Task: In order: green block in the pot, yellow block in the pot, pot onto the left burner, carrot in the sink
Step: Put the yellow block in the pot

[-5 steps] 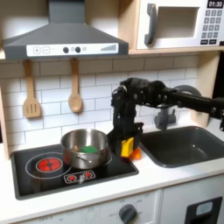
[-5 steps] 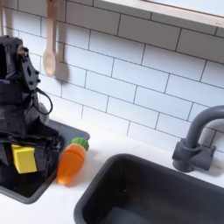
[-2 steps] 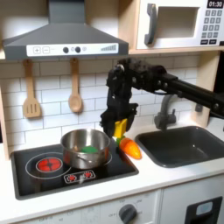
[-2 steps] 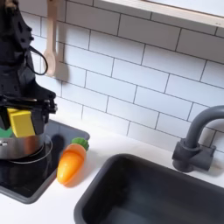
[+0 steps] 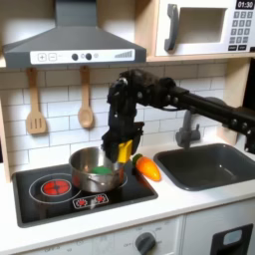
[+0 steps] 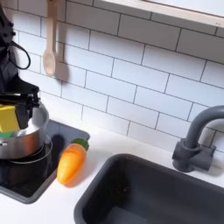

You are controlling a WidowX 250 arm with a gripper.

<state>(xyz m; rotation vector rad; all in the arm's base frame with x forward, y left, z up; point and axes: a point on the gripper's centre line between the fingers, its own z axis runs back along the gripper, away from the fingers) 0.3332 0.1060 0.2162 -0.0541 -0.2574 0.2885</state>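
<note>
One carrot (image 6: 71, 164) flat beside sink (image 6: 149, 191), green tip toward the wall.

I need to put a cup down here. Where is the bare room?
Free: the sink basin, and the white counter strip in front of the stovetop. Crowded: around the pot, where the pincer holds the yellow block, with the carrot beside.

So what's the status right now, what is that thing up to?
Hand shut on yellow block, over the pot's rim. Green block in the pot. Carrot on counter beside stovetop. Nothing in the way.
</note>
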